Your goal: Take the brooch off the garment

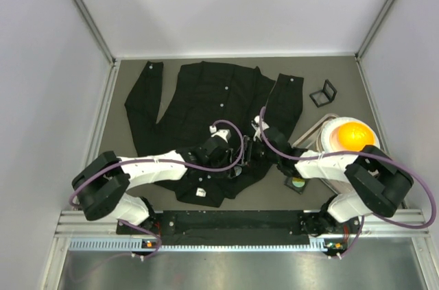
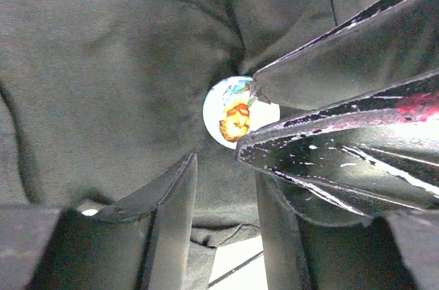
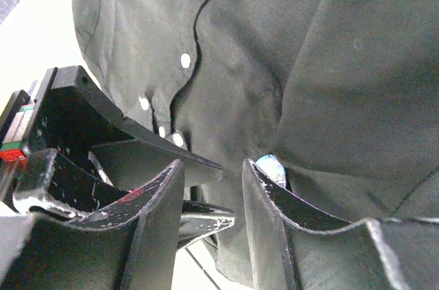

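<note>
Near the middle of the black garment (image 1: 199, 98), the round brooch (image 2: 236, 117) sits between the left gripper's (image 3: 214, 166) parted tips, though a firm pinch cannot be told. The right gripper (image 2: 225, 166) hovers just beside, its fingers apart over cloth. A small black frame (image 1: 322, 93) and a white bowl (image 1: 328, 136) lie off to the right.

Left gripper (image 2: 225, 166), fingers (image 2: 171, 208) apart, nearly tip to tip with right gripper (image 3: 214, 164).

The garment (image 1: 199, 98) is plain black with small white buttons (image 1: 227, 87), on a dull grey-brown table (image 1: 329, 74). The brooch (image 2: 233, 113) is a white and pale blue disc bearing an orange-yellow motif touched with red. At three o'clock from the garment sits an orange-yellow dome (image 1: 351, 136), at two o'clock a small black frame (image 1: 323, 93).
</note>
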